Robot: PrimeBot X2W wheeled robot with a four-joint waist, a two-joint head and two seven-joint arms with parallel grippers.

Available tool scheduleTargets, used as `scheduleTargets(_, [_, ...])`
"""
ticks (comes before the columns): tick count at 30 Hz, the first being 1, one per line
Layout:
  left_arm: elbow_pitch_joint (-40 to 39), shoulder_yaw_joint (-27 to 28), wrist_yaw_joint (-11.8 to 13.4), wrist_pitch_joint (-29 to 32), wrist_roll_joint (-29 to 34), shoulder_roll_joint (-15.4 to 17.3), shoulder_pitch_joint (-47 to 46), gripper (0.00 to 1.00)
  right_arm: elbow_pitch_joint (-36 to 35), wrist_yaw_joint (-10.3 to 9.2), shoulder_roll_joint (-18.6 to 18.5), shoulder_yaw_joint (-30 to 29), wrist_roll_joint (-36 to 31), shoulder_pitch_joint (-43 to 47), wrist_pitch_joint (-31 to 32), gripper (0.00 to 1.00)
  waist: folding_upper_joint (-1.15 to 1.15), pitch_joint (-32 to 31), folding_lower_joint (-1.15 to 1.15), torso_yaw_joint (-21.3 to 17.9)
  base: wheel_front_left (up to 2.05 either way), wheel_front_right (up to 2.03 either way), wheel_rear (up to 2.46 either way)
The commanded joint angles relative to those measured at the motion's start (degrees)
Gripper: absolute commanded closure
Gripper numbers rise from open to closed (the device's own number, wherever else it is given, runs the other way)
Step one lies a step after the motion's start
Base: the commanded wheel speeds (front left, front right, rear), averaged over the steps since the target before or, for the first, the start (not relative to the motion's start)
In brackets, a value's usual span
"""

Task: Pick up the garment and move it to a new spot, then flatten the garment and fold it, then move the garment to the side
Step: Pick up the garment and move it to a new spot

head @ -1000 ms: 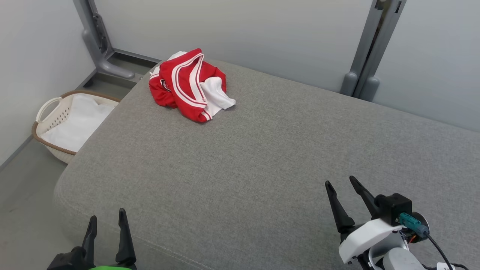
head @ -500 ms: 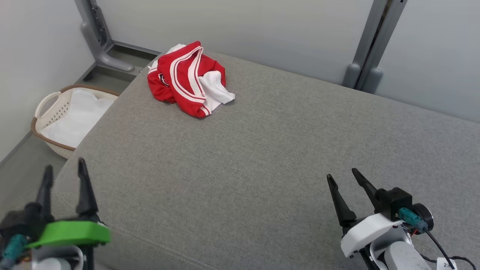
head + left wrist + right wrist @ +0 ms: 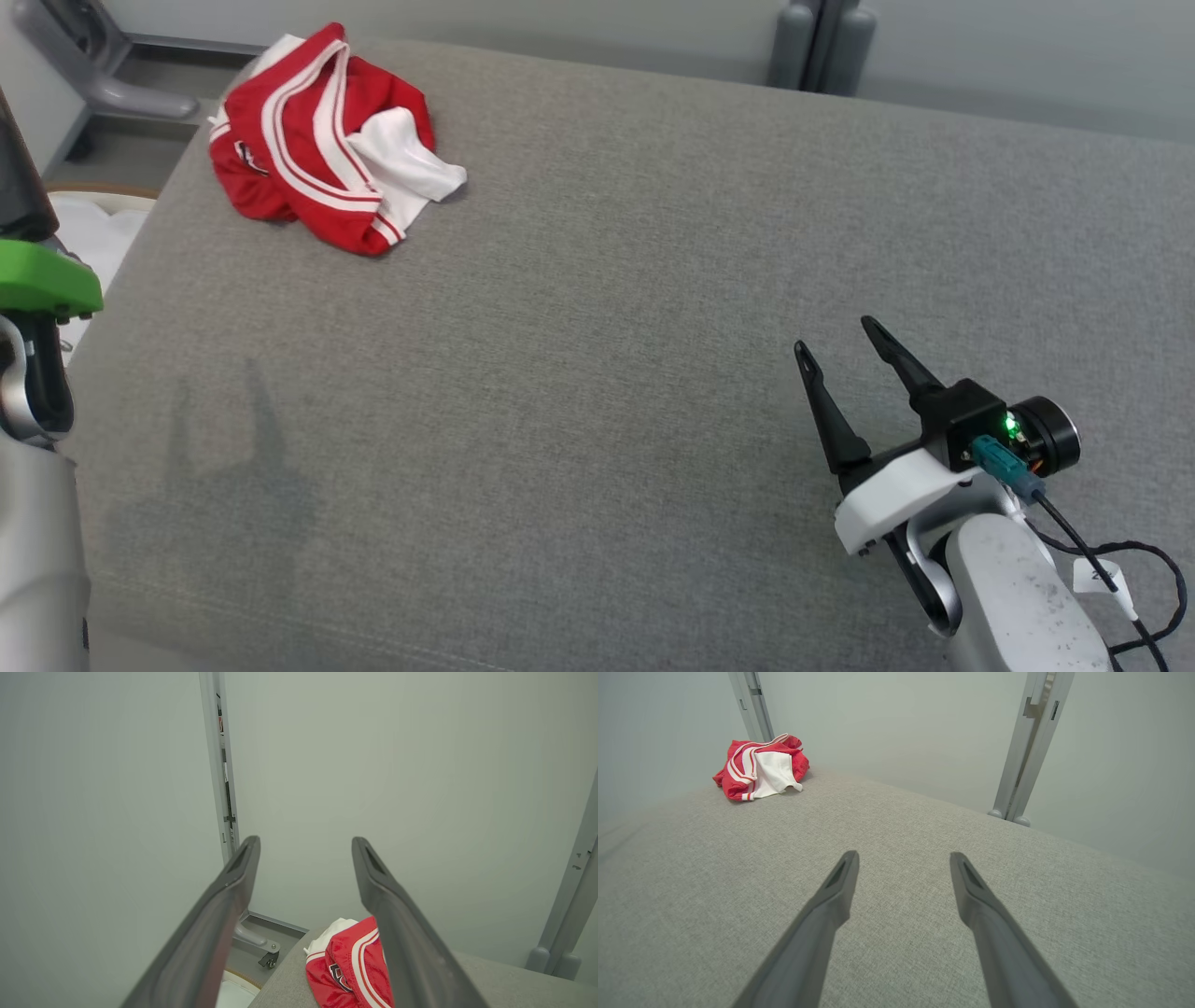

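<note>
The garment is a crumpled red piece with white stripes and a white inner part, lying at the far left corner of the grey cushion. It also shows in the left wrist view as the garment and in the right wrist view as the garment. My left gripper is open and empty, raised high off the cushion's left edge; its green mount sits at the head view's left border. My right gripper is open and empty, low over the cushion's near right, far from the garment.
A pale laundry basket with white cloth stands on the floor left of the cushion. Grey metal posts rise against the back wall, and a post foot lies beyond the garment. The left arm's shadow falls on the cushion.
The head camera has tilted down and shifted, so the whole picture slid. My left arm has risen from the bottom edge to the left border. The garment lies where it was.
</note>
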Motion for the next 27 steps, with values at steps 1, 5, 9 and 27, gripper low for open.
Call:
scheduleTargets(1, [2.4, -0.7, -0.4, 0.3, -0.5, 0.3, -1.8, 0.00, -0.8, -0.07, -0.3, 0.0, -0.4, -1.1, 0.3, 0.00, 0.00, 7.2, 0.00, -6.6, 0.00, 0.00, 0.00])
scheduleTargets(5, [11.6, -2.5, -0.9, 1.1, -1.4, 0.1, -7.4, 0.00, -3.0, -0.06, -0.3, 0.2, -1.2, -2.4, 1.4, 0.00, 0.00, 10.4, 0.00, -8.4, 0.00, 0.00, 0.00])
scheduleTargets(9, [19.0, -5.0, -1.2, 2.2, -1.8, -0.4, -11.1, 0.00, -5.1, -0.06, -0.3, -0.5, -2.1, -3.0, 2.2, 0.00, 0.00, 13.5, 0.00, -9.3, 0.00, 0.00, 0.00])
scheduleTargets(27, [38.8, -13.4, 0.2, 6.5, -3.5, -0.5, -19.9, 0.00, -9.4, -0.07, -0.4, -3.2, -4.2, -4.2, 3.2, 0.00, 0.00, 21.7, 0.00, -10.3, 0.00, 0.00, 0.00])
